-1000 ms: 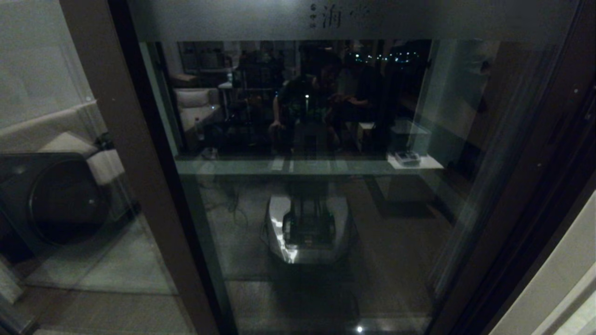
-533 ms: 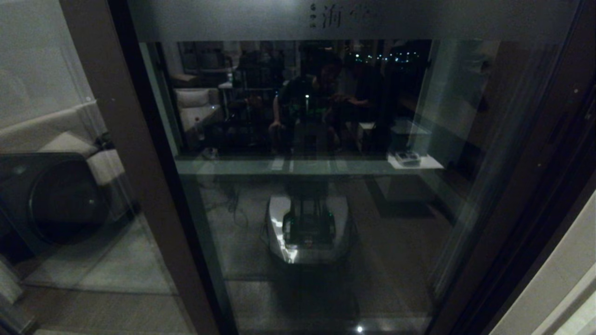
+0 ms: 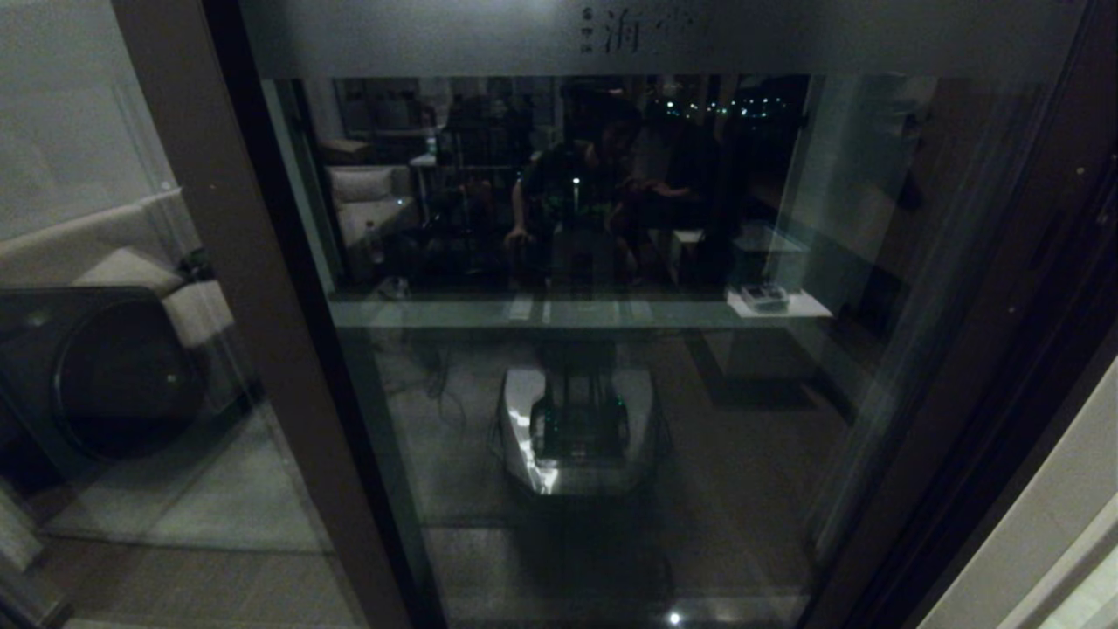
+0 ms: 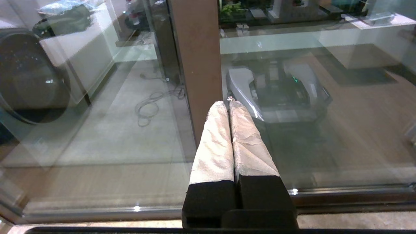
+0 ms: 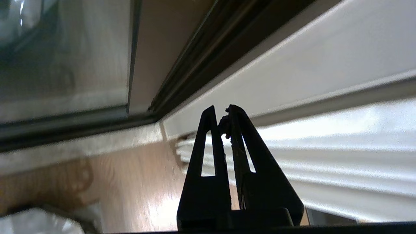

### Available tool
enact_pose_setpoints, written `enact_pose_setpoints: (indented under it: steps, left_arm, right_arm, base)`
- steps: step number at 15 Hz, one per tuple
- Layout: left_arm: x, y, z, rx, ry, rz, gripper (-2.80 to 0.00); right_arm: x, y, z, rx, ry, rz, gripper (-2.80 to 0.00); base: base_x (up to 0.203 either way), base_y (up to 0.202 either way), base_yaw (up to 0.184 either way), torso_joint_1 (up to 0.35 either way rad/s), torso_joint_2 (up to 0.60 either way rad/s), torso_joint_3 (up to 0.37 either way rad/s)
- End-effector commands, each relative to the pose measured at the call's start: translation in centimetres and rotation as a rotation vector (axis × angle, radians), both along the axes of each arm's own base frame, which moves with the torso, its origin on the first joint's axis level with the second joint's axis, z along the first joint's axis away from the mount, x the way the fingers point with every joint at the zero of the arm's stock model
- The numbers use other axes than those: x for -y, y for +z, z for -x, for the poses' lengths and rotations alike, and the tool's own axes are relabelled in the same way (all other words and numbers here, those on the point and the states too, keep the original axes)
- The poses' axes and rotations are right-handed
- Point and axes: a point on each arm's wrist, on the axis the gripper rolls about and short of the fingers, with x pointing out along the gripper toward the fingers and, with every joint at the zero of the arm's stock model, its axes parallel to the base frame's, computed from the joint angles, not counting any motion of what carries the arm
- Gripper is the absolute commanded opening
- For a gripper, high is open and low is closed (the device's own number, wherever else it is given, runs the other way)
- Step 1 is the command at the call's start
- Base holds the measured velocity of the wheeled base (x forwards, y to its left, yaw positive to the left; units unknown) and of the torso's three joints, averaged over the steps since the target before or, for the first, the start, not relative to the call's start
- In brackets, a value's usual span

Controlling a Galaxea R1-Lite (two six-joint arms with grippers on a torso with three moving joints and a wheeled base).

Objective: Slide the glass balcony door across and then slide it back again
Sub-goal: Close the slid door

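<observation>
The glass balcony door (image 3: 611,367) fills most of the head view. It is a tall glass sheet in a dark brown frame. A cloudy strip (image 3: 664,39) with Chinese writing runs along its top edge. Its left frame post (image 3: 253,306) stands between the door glass and another glass panel (image 3: 96,262) on the left. Behind that panel is a big dark round thing (image 3: 113,376), which looks like the door of a washing machine. The door's right edge sits next to a pale wall (image 3: 1039,533) at the right side. The glass shows a dim mirror picture of the room and of the robot's base (image 3: 576,428).

The left gripper (image 4: 229,102) is closed tight, with its two padded fingers (image 4: 214,143) pressed together. It points at the brown post (image 4: 198,48) low down near the floor track (image 4: 351,195), and I cannot tell if it touches it.

The right gripper (image 5: 221,112) is closed too and holds nothing. It is near the bottom corner of the door frame (image 5: 152,112), beside the white wall trim (image 5: 292,74) and above the wood floor (image 5: 136,182).
</observation>
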Motion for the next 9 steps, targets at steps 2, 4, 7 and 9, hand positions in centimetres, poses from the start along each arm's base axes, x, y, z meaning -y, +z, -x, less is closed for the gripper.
enact_pose_setpoints:
  steps: [2, 4, 7, 9]
  left_arm:
    - [0.0, -0.1, 0.0, -0.003, 0.000, -0.001, -2.80]
    - [0.0, 0.0, 0.0, -0.002, 0.000, -0.001, -2.80]
    - [0.0, 0.0, 0.0, -0.001, 0.000, -0.001, -2.80]
    - [0.0, 0.0, 0.0, -0.002, 0.000, -0.001, -2.80]
  right_arm:
    - [0.9, -1.3, -2.3, 0.002, -0.031, 0.027, -2.80]
    - [1.6, -1.8, -3.9, 0.047, -0.045, 0.051, -2.80]
    - [2.2, -2.8, -5.7, 0.068, -0.047, 0.055, -2.80]
    - [2.5, -3.1, -6.7, 0.105, -0.046, 0.066, -2.80]
  base:
    - [0.000, 0.000, 0.000, 0.000, 0.00, 0.000]
    - [0.000, 0.000, 0.000, 0.000, 0.00, 0.000]
    - [0.000, 0.000, 0.000, 0.000, 0.00, 0.000]
    - [0.000, 0.000, 0.000, 0.000, 0.00, 0.000]
